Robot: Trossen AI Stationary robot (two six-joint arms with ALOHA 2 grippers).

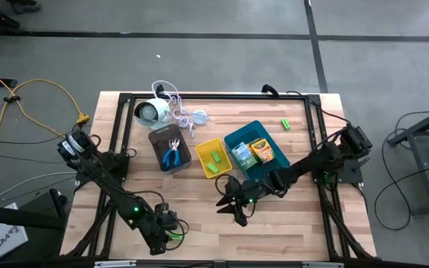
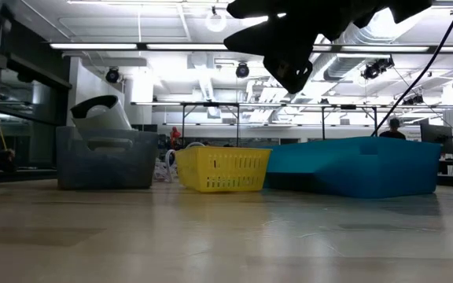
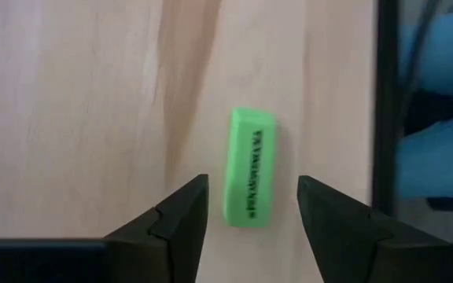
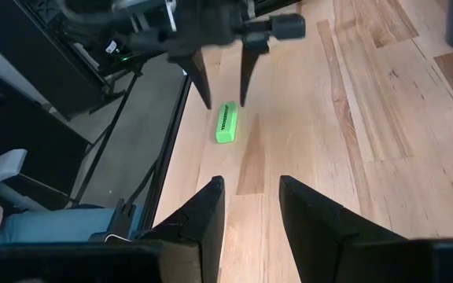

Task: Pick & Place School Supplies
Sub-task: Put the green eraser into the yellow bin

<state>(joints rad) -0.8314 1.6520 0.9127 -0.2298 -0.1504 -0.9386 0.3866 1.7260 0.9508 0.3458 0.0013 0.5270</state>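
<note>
1. The pale wooden plank table (image 1: 199,208) carries three trays in a row: a grey plastic tray (image 1: 160,144) holding blue-handled pliers (image 1: 172,155), a yellow mesh basket (image 1: 202,150) with bright-green blocks (image 1: 213,162), and a teal-blue tray (image 1: 237,138) with green and orange printed packs (image 1: 253,152).
2. The right gripper (image 1: 233,201) hovers over the middle of the table, just in front of the teal-blue tray, its fingers parted with nothing between them.
3. The left gripper (image 3: 252,208) hangs at the near edge of the table, jaws apart, straddling a small bright-green rectangular block with black lettering (image 3: 250,169) that lies flat on the wood, untouched.
4. Another green block (image 1: 284,123) lies alone near the far right corner.
5. Risk, as a judgement: the block sits beside the table's dark frame rail (image 3: 384,102); an off-centre closing could push it sideways against the rail or tip it out of the grasp.
</note>
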